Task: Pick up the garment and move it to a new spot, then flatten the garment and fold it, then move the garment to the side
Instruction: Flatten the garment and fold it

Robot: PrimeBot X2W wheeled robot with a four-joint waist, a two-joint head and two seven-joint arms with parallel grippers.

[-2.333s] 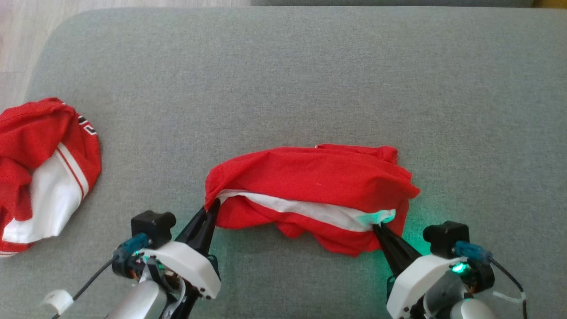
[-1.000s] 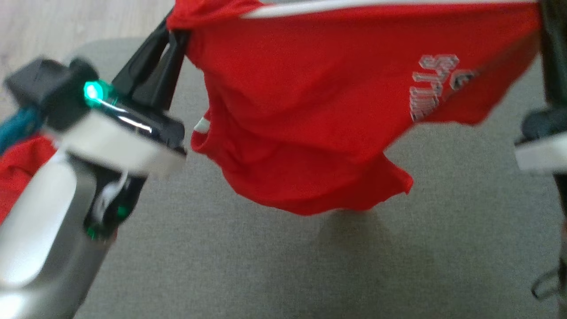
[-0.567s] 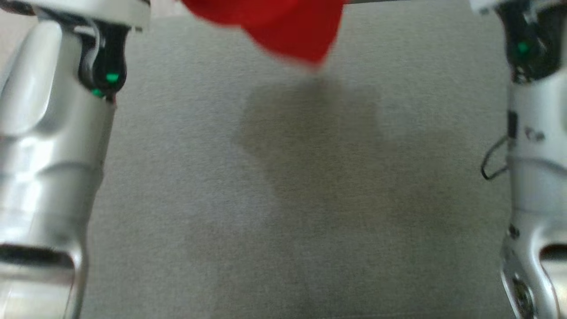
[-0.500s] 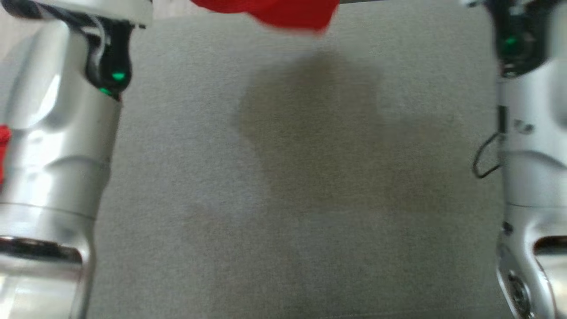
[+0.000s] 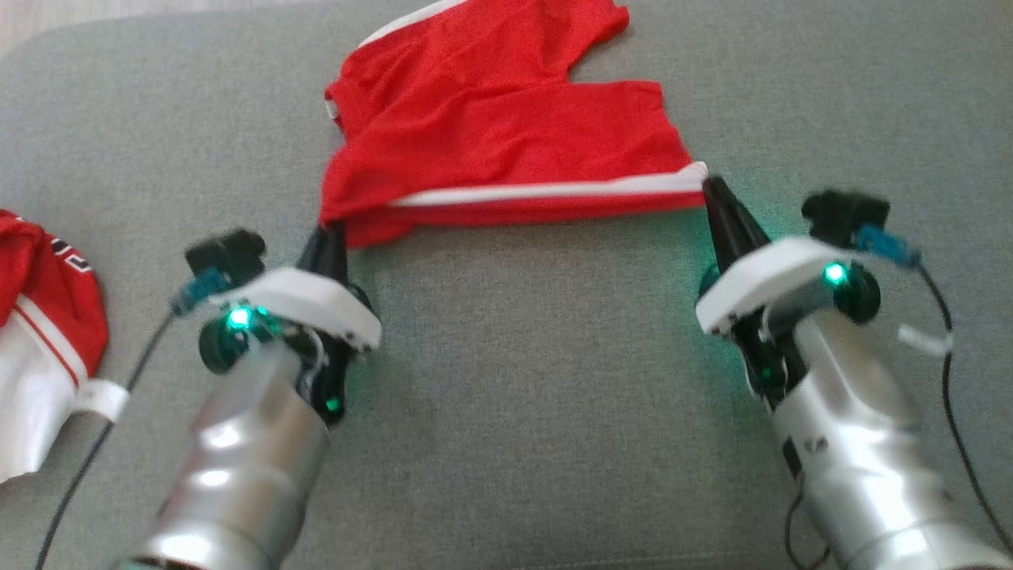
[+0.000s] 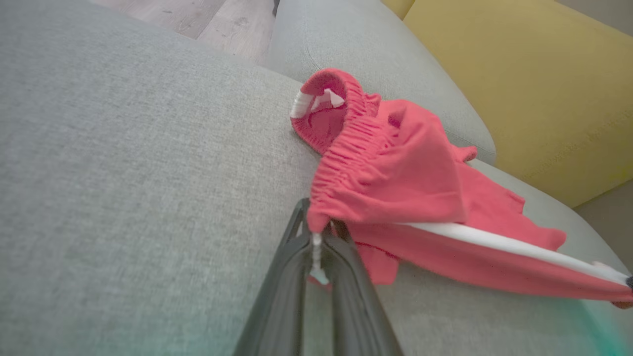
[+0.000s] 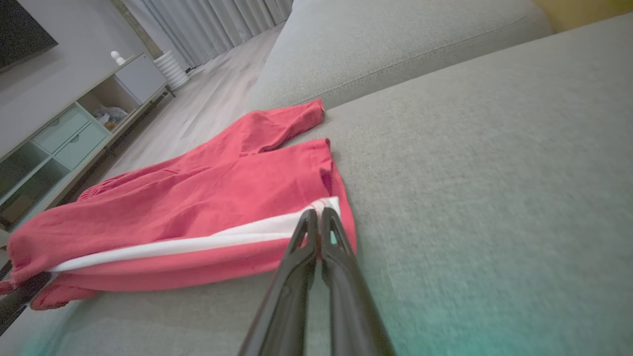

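Observation:
The garment (image 5: 491, 127) is a pair of red shorts with a white side stripe, spread on the grey cushion (image 5: 522, 396) at the upper middle of the head view. My left gripper (image 5: 330, 231) is shut on its elastic waistband corner (image 6: 319, 217). My right gripper (image 5: 710, 188) is shut on the leg hem at the stripe's end (image 7: 324, 207). The stripe edge is stretched straight between the two grippers. The rest of the shorts (image 7: 198, 193) lies flat beyond, with one leg (image 5: 586, 32) reaching the far edge.
A second red and white garment (image 5: 39, 317) lies crumpled at the cushion's left edge. A yellow cushion (image 6: 519, 74) stands behind the sofa seat. Wood floor (image 7: 207, 104) and a low cabinet (image 7: 74, 133) lie past the cushion.
Both grippers took the shorts from the near cushion, swung them high out of the head view, and have laid them down spread out farther back. The camera also shifted.

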